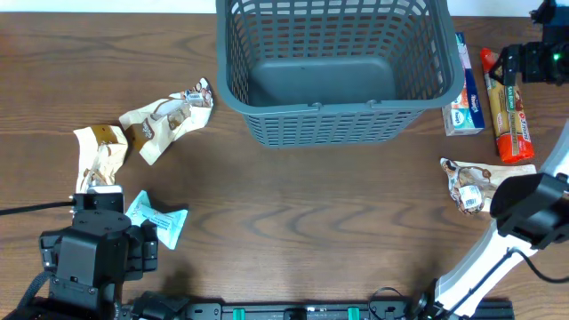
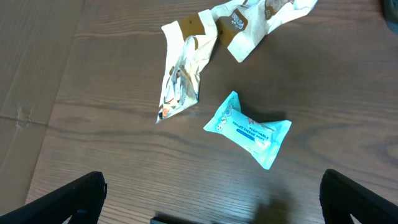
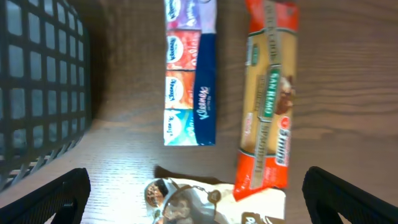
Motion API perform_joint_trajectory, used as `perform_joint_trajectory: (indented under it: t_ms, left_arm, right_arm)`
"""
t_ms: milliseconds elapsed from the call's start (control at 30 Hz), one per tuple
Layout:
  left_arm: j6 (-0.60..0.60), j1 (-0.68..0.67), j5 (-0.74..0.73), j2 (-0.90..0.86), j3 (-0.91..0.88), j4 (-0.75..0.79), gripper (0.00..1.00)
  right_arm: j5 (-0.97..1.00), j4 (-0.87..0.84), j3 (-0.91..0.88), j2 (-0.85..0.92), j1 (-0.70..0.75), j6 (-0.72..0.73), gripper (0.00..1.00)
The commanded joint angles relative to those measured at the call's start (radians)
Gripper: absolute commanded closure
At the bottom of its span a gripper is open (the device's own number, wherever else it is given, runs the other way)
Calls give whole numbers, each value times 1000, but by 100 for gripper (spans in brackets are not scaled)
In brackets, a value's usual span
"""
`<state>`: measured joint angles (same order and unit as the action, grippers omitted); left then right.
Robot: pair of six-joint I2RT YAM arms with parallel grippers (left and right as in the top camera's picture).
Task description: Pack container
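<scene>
The container, a dark grey-teal lattice basket, stands at the far middle and is empty; its side shows in the right wrist view. My left gripper is open and empty, just short of a teal wipes packet. Two cream-and-brown snack packets lie beyond it. My right gripper is open beyond another snack packet. A tissue pack and an orange spaghetti pack lie right of the basket.
My right gripper, with a green light, is at the far right edge. Wooden tabletop stretches between the two arms.
</scene>
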<state>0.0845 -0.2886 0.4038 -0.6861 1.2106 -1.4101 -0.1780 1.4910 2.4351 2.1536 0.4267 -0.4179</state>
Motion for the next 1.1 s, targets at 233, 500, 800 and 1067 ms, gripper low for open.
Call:
perform_joint_trajectory:
  t_ms: [233,500,800,1067]
  left_arm:
    - [-5,4,20,2,18,-3,1]
    - [-6,4,20,2,18,-2,1]
    - [-6,4,20,2,18,-2,1]
    - [-6,4,21,2,18,-2,1]
  right_arm:
    - [-20,-14,2,214,-10,-61,1]
    - [78,-41,2,279,-14,-69,1]
    - [100,-41,2,367,-28,-68,1]
    - [177,-104,2,379,-103,-36,1]
